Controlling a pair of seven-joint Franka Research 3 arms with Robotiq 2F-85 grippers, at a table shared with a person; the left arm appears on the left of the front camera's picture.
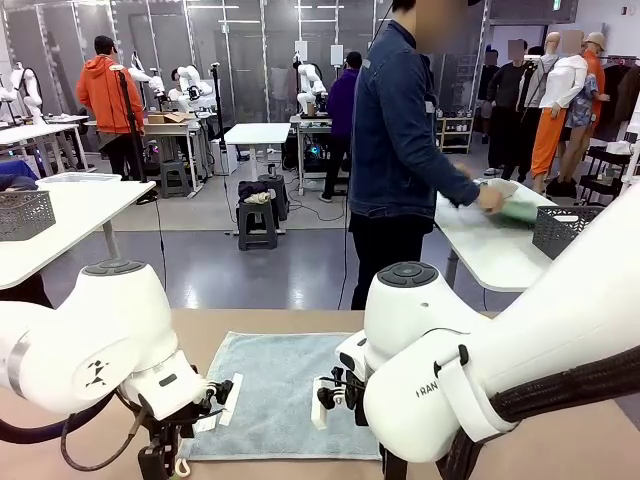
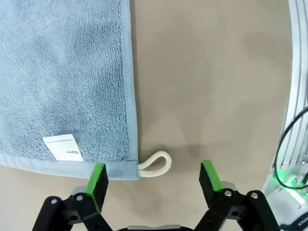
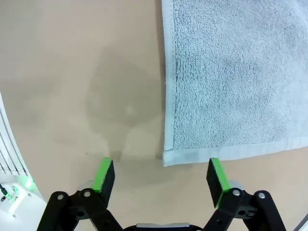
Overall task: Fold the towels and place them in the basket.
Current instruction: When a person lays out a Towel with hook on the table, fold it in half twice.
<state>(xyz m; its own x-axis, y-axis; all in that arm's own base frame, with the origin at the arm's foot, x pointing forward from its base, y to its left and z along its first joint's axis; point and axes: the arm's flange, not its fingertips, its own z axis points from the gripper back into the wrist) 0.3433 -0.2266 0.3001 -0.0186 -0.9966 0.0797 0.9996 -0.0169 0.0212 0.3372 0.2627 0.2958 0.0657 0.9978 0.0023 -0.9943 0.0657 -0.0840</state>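
Observation:
A light blue towel lies flat on the tan table between my two arms. In the left wrist view its corner with the white tag and cream loop sits just ahead of my left gripper, which is open and straddles that corner. My left gripper hangs low at the towel's near left corner. My right gripper is open just above the table, with the other near corner of the towel between its green pads. A person's hands rest on a green towel beside a dark grey basket on the table at right.
The person in a denim jacket stands at the far side, turned toward the white side table. Another grey basket stands on a white table at left. Bare tan tabletop lies beside the towel.

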